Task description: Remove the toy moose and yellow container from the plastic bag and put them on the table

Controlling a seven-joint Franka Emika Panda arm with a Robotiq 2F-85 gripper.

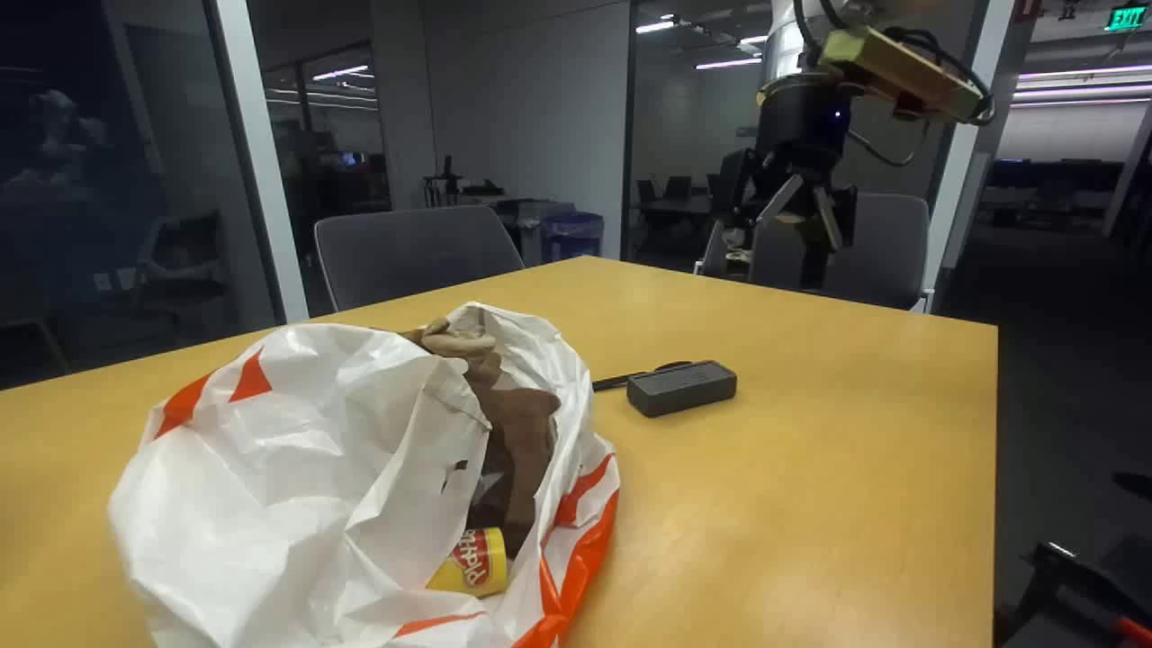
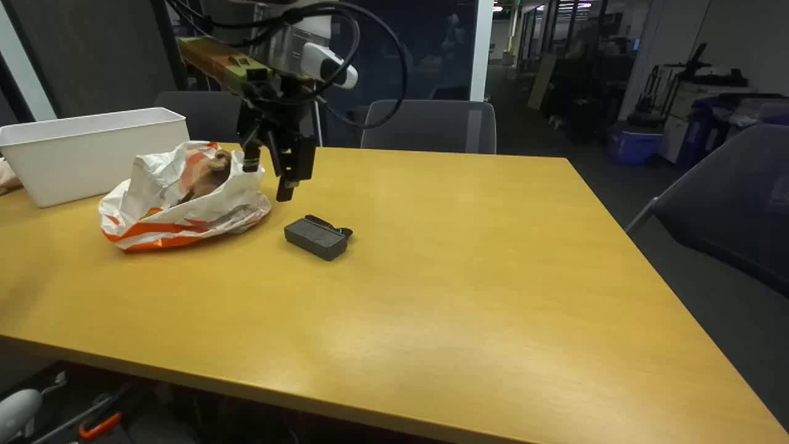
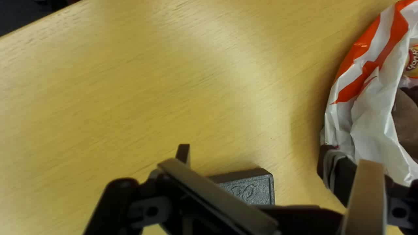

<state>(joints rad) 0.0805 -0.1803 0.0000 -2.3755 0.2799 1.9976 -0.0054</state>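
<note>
The white plastic bag with orange print (image 1: 297, 486) (image 2: 228, 213) (image 3: 372, 127) lies crumpled and open on the wood-coloured table (image 1: 792, 504) (image 2: 462, 296) (image 3: 163, 81). The brown toy moose (image 1: 522, 432) (image 2: 209, 179) (image 3: 405, 117) is inside the bag, partly covered by it. The yellow container with red marking (image 1: 477, 562) (image 3: 413, 62) lies in the bag's mouth beside the moose, partly hidden. My gripper (image 1: 778, 247) (image 2: 269, 177) (image 3: 258, 156) is open, with nothing between its fingers. It hangs above the table beside the bag, apart from the moose and container.
A dark grey rectangular device (image 1: 681, 389) (image 2: 316, 237) (image 3: 249, 189) lies on the table near the bag, below my gripper, with a thin black item against it. A white bin (image 2: 98, 154) stands behind the bag. Chairs (image 1: 418, 256) (image 2: 428, 126) surround the table.
</note>
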